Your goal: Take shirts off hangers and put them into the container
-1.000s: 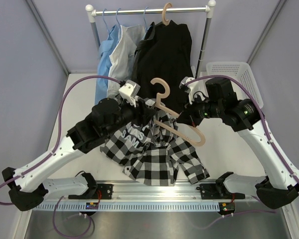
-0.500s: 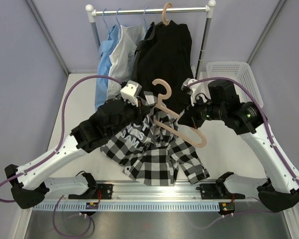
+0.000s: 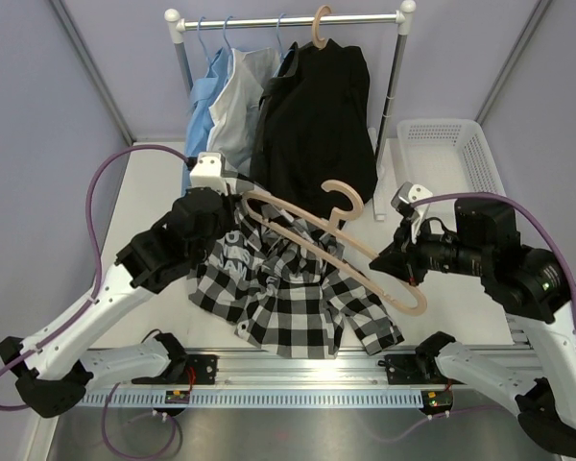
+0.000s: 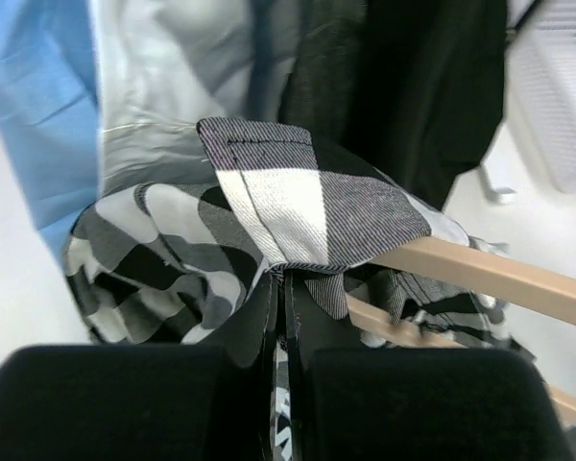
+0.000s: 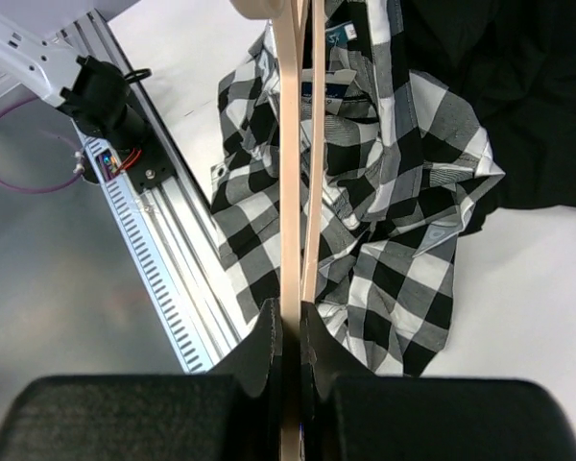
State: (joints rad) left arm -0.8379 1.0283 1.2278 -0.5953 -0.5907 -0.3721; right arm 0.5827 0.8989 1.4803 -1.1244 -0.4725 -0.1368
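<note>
Since a second ago, the right claw is drawing the wooden hanger rightward, partly out of the checked shirt, its jaws clamping the hanger's bar. The left claw, now closed, is pinching the shirt's fabric. The shirt is lying on the table, apart from the white basket.

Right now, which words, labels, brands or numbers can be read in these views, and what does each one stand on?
No text is clear enough to quote.
On the checked shirt, a pale print on a dark patch: folded and blurred, unreadable.
On the same shirt, a neck label at the collar: too small to read.
On the wooden hanger and the white basket: no text seen.
</note>
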